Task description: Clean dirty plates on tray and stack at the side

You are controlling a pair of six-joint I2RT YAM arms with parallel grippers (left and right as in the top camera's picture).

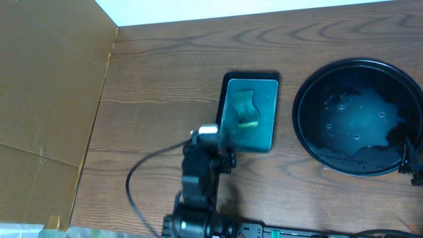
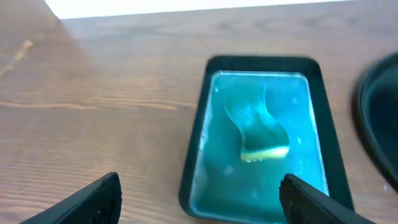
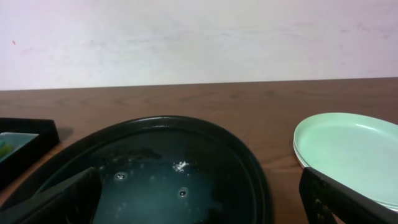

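On the right side of the brown wooden tabletop, a big round black tray with a raised rim, shiny and wet inside, with a few small drops on the bottom. Just to the right of it, resting on the tabletop and not in the tray, a stack of small round pale plates, white with a soft green-blue shine; seen only from the right wrist, and hard to count. Left of the black tray, close but not touching, a small teal-green tray with four corners and a dark rim. Inside it, a bent teal piece with a yellow edge. Over the near end of the teal-green tray, the left jaws, spread wide, black fingers far apart, holding nothing. At the near right edge of the black tray, the right jaws, spread wide too, one finger in front of the tray, the other finger in front of the plates, holding nothing. On the far left, a flat brown sheet of cardboard.
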